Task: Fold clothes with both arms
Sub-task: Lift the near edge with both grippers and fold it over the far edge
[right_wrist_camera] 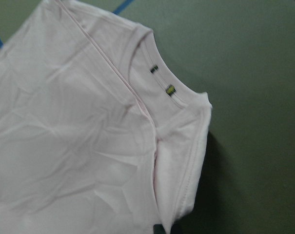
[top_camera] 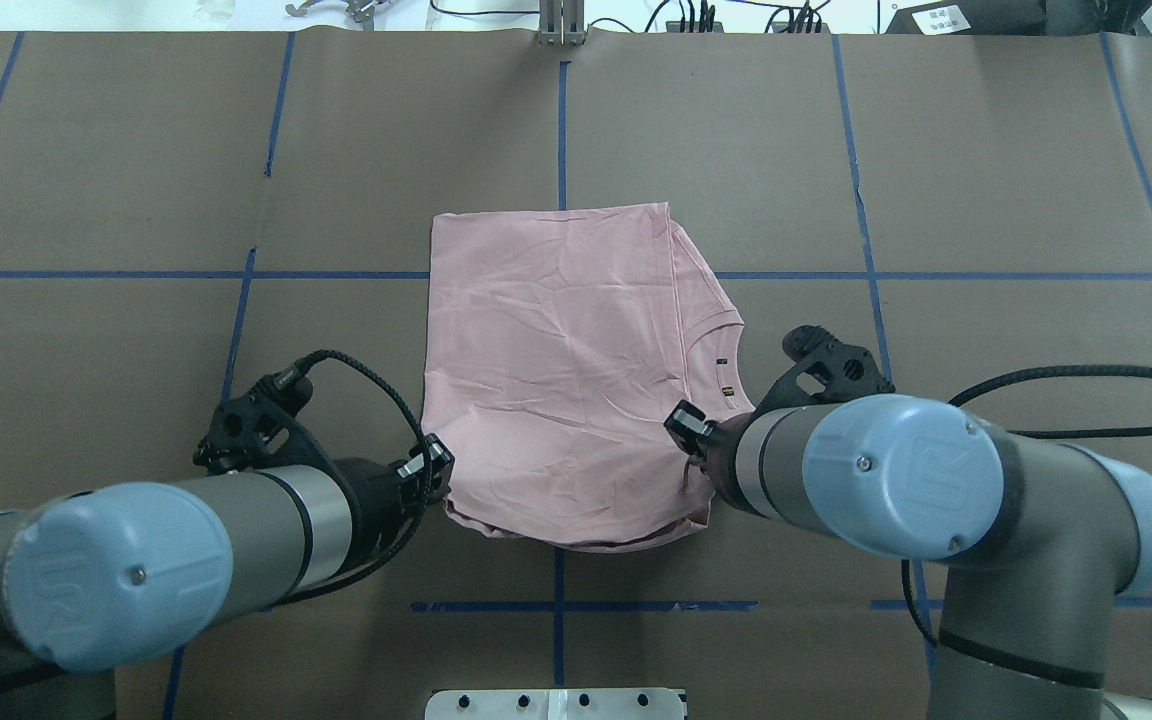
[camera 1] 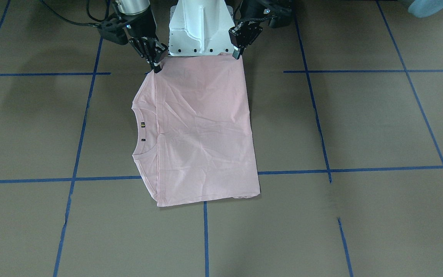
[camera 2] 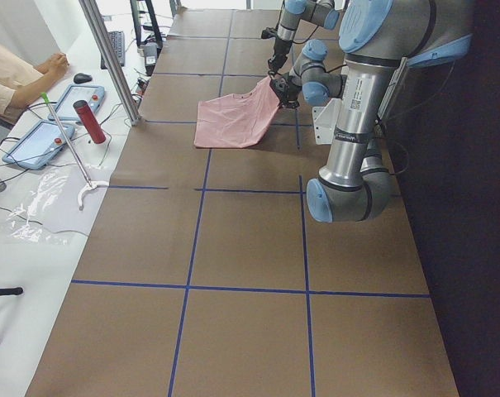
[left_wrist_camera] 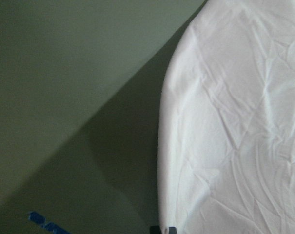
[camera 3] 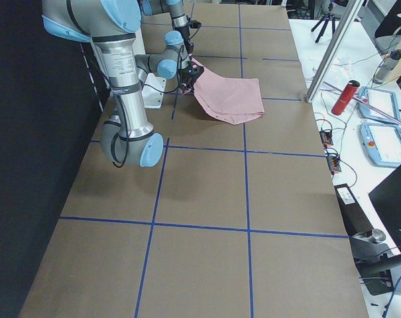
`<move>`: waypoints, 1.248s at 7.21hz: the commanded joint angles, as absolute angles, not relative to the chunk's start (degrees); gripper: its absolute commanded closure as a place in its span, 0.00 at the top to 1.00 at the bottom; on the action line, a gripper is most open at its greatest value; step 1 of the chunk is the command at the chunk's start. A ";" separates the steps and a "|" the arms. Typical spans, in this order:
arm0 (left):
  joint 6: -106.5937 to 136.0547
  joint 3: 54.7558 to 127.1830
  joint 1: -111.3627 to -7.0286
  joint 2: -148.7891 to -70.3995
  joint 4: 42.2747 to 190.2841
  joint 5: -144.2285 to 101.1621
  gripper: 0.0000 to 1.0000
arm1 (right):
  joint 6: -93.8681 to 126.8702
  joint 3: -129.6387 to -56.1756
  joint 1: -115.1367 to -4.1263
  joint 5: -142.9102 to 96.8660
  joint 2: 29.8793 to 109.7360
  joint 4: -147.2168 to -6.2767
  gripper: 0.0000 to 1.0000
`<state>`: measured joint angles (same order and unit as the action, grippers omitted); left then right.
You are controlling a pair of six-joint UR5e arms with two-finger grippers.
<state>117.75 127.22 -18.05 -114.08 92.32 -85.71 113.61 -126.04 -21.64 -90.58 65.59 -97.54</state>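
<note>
In the front-facing view, the pale pink T-shirt point(camera 1: 202, 127) lies folded on the counter point(camera 1: 360, 123), straight out from the white pedestal base point(camera 1: 200, 30). Its long axis runs away from the base, and its collar point(camera 1: 139, 132) is toward the robot's right. The right hand point(camera 1: 155, 64) and left hand point(camera 1: 238, 53) each take one corner of the edge nearest the base, both pressed together on the cloth and neither nearer than the other.

From overhead, the left arm point(top_camera: 136, 560) and right arm point(top_camera: 886, 470) reach out from the base, forearms angled inward. The rest of the shirt stretches beyond the hands.

In the side views, the edge by the base is lifted off the counter while the far part lies flat.

In both wrist views, cloth runs down to the picture's lower edge, which fits a pinch.

The next move likely carries this edge away from the base, along the long axis – both hands level.
</note>
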 commanded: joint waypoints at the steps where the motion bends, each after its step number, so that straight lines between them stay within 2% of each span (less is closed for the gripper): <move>1: 107.61 116.00 -30.10 -121.70 93.06 -89.90 0.00 | 107.68 -116.60 -30.28 -90.79 57.08 -98.79 0.00; 3: 101.18 106.74 -32.69 -122.61 99.63 -89.74 0.00 | 106.43 -101.60 -33.12 -91.41 49.60 -93.13 0.00; 4: 100.12 104.09 -33.13 -122.78 101.49 -89.56 0.00 | 106.44 -97.51 -34.00 -92.28 49.57 -87.25 0.00; 7: 96.09 94.79 -34.45 -124.44 109.31 -89.12 0.00 | 103.65 -90.21 -35.68 -93.34 48.69 -84.13 0.00; 8: 91.45 87.35 -35.41 -126.98 113.43 -87.64 0.29 | 102.67 -80.52 -36.55 -93.60 47.47 -74.89 0.00; 9: 87.93 74.92 -37.60 -132.14 119.38 -86.50 0.52 | 99.44 -65.11 -38.39 -94.13 41.28 -65.05 0.93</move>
<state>92.46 87.47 -35.51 -127.24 113.04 -87.91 102.69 -81.61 -36.49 -93.58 46.81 -76.63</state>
